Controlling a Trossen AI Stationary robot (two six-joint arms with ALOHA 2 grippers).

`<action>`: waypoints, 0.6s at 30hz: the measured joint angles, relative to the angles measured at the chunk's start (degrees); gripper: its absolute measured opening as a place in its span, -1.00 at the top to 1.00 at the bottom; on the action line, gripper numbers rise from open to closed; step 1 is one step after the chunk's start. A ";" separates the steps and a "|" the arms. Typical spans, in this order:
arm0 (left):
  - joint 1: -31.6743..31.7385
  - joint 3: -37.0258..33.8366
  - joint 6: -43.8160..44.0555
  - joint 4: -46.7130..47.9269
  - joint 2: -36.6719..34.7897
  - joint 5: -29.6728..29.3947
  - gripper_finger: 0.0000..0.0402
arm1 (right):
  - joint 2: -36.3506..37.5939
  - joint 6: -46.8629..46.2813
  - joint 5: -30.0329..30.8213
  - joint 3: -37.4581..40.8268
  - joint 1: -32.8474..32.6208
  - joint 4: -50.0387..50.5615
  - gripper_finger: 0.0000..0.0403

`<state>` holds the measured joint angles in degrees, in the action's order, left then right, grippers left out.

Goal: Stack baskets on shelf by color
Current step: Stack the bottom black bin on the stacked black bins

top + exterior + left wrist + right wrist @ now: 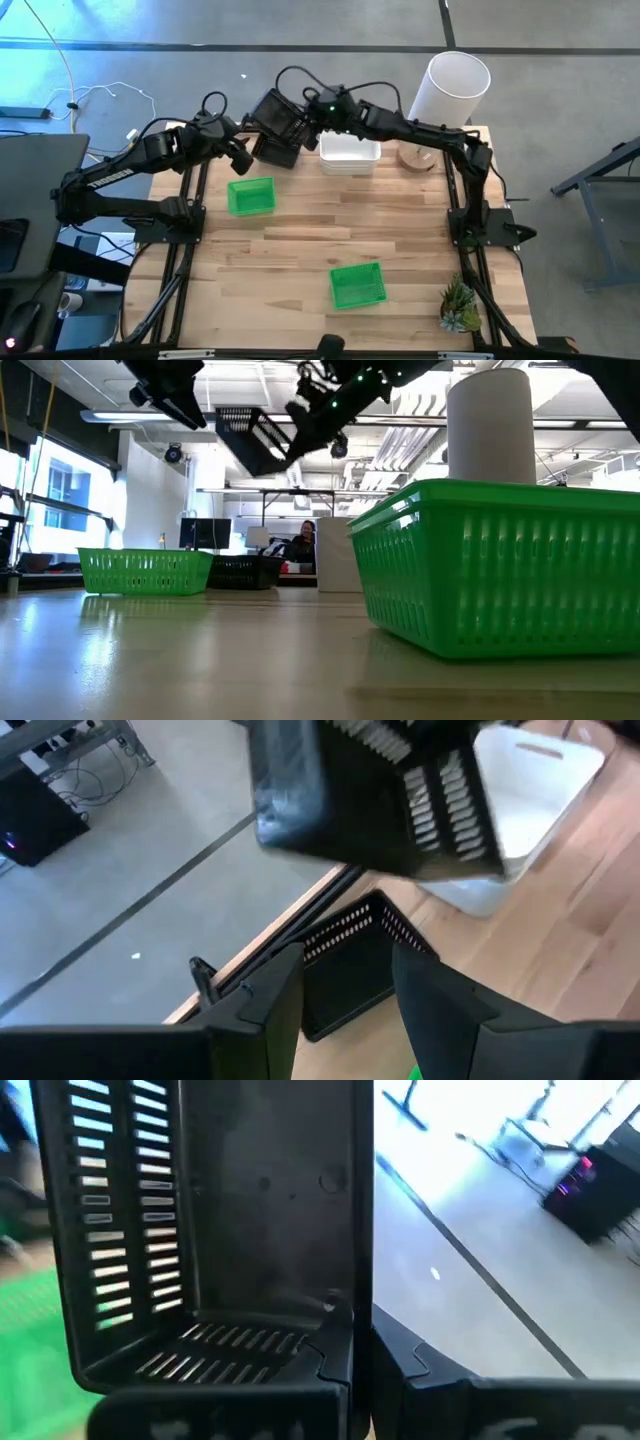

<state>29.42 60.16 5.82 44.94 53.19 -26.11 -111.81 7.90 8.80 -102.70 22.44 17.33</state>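
- Up over the far edge of the surface (300,240), right hand (318,112) is clamped on a tilted black basket's (278,120) rim
- left hand (238,152) waits beside it, part open, empty
- pinched rim could slip, dropping it onto the black basket (350,960) below

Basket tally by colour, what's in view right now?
Black: 2, the held black basket in the right gripper and the table black basket
Green: 2, the far green basket and the near green basket
White: 1 white basket pile, nested number unclear
Total: at least 5
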 joint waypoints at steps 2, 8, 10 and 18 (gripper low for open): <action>0.00 0.00 1.41 -0.09 0.00 -0.42 0.30 | -0.86 -0.13 2.85 0.00 -0.16 1.12 1.00; 0.01 0.00 4.77 -0.06 0.00 -0.21 0.30 | -3.15 -0.37 6.25 0.02 -0.38 5.02 1.00; 0.00 0.02 5.81 -0.04 0.04 -0.24 0.30 | -3.58 -0.41 6.29 0.02 -0.69 5.05 1.00; 0.03 0.09 10.50 -0.65 2.03 -0.19 0.30 | -4.19 -0.09 7.34 0.02 -2.61 5.68 1.00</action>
<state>29.45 60.25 16.31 44.30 55.22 -26.30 -116.01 7.81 16.14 -102.67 19.83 23.01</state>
